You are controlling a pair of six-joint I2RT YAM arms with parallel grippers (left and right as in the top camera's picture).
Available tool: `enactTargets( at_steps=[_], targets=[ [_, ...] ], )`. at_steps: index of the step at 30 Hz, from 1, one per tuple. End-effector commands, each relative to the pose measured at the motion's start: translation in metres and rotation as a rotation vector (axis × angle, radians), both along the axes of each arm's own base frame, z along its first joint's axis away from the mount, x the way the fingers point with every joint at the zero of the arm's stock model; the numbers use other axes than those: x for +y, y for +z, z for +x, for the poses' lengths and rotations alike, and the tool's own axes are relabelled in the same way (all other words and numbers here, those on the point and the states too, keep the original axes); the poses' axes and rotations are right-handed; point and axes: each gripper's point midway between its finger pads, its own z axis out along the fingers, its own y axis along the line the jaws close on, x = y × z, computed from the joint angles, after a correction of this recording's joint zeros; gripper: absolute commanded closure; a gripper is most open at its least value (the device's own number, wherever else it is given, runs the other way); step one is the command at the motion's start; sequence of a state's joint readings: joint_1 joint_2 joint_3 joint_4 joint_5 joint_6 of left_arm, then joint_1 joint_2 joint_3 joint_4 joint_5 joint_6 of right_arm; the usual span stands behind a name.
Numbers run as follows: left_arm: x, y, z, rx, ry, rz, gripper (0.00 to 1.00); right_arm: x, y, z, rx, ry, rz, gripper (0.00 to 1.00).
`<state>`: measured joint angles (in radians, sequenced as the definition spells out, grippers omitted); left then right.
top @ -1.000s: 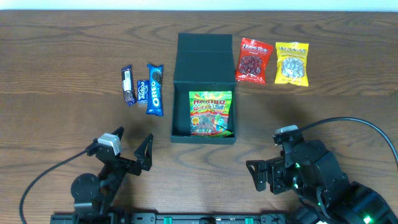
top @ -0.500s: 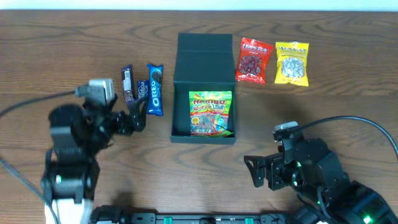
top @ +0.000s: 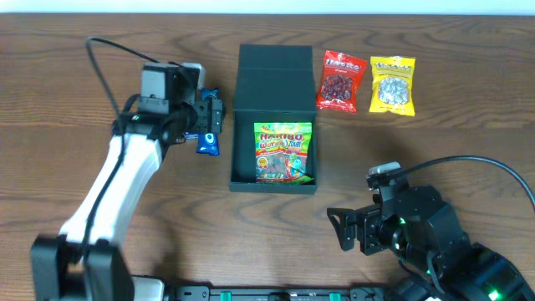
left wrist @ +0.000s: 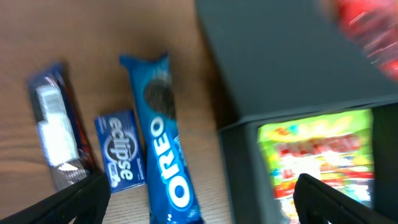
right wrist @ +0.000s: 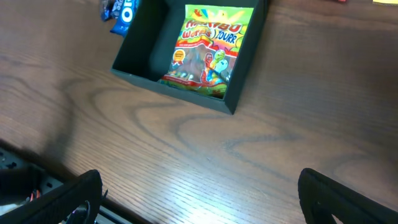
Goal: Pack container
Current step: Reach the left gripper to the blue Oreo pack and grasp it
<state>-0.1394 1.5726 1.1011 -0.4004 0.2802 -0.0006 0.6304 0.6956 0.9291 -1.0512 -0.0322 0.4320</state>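
The left end effector (top: pixel 216 115) hovers low over the snacks and is released, opened wide. Directly under it lies the Oreo packet (left wrist: pixel 163 162), with the Eclipse packet (left wrist: pixel 116 149) touching its left side. The container (top: pixel 244 150) stands on the bench (top: pixel 418 167) just to the right of this end effector, lid open, a Haribo bag (top: pixel 283 151) inside. The right end effector (right wrist: pixel 199 193) is also released and holds nothing; the container is ahead of it, well apart.

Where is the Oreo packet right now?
The Oreo packet lies left of the container, between it and the Eclipse gum pack; the left wrist view shows it under the open left claw.
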Motion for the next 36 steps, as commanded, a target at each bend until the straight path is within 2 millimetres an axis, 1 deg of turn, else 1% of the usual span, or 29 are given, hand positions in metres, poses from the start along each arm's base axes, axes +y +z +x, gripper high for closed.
enactTargets(
  at_steps=[1, 4, 6, 8, 12, 14, 16, 17, 19, 22, 25, 27, 31, 36],
  targets=[
    [0.003, -0.028, 0.009, 0.043, -0.005, 0.034, 0.05, -0.001, 0.005, 0.001, -0.017, 0.006, 0.001, 0.01],
    [0.002, -0.049, 0.011, 0.084, -0.005, 0.039, 0.05, -0.002, 0.003, -0.001, -0.008, 0.007, -0.006, 0.01],
    [0.002, -0.056, 0.012, 0.099, -0.005, 0.041, 0.05, -0.002, 0.003, -0.002, -0.005, 0.007, -0.007, 0.01],
    [0.002, -0.058, 0.014, 0.094, -0.004, 0.041, 0.05, -0.002, 0.003, -0.002, -0.005, 0.007, -0.007, 0.01],
    [-0.001, -0.055, 0.028, 0.041, 0.002, 0.026, 0.05, -0.002, 0.003, -0.002, -0.005, 0.007, -0.007, 0.01],
    [-0.001, -0.063, 0.032, 0.049, 0.03, 0.008, 0.05, -0.002, 0.003, -0.002, -0.005, 0.006, -0.007, 0.01],
    [-0.006, -0.074, 0.03, 0.085, 0.031, -0.02, 0.05, -0.002, 0.003, -0.002, -0.005, 0.007, -0.007, 0.01],
    [-0.007, -0.075, 0.03, 0.087, 0.027, -0.026, 0.05, -0.002, 0.003, -0.002, -0.005, 0.006, -0.007, 0.01],
    [-0.008, -0.076, 0.031, 0.086, 0.023, -0.032, 0.0, -0.002, 0.003, -0.002, -0.005, 0.007, -0.007, 0.01],
    [-0.009, -0.078, 0.034, 0.079, 0.022, -0.036, 0.18, -0.002, 0.003, -0.002, -0.005, 0.006, -0.007, 0.01],
    [-0.009, -0.081, 0.037, 0.07, 0.022, -0.037, 0.24, -0.002, 0.003, -0.002, -0.005, 0.006, -0.007, 0.01],
    [-0.01, -0.083, 0.038, 0.069, 0.022, -0.036, 0.27, -0.002, 0.003, -0.001, -0.005, 0.007, -0.007, 0.01],
    [-0.009, -0.09, 0.037, 0.086, 0.024, -0.032, 0.27, -0.002, 0.003, -0.002, -0.005, 0.007, -0.007, 0.01],
    [-0.009, -0.091, 0.039, 0.081, 0.025, -0.03, 0.28, -0.002, 0.003, -0.002, -0.005, 0.006, -0.007, 0.01]
  ],
)
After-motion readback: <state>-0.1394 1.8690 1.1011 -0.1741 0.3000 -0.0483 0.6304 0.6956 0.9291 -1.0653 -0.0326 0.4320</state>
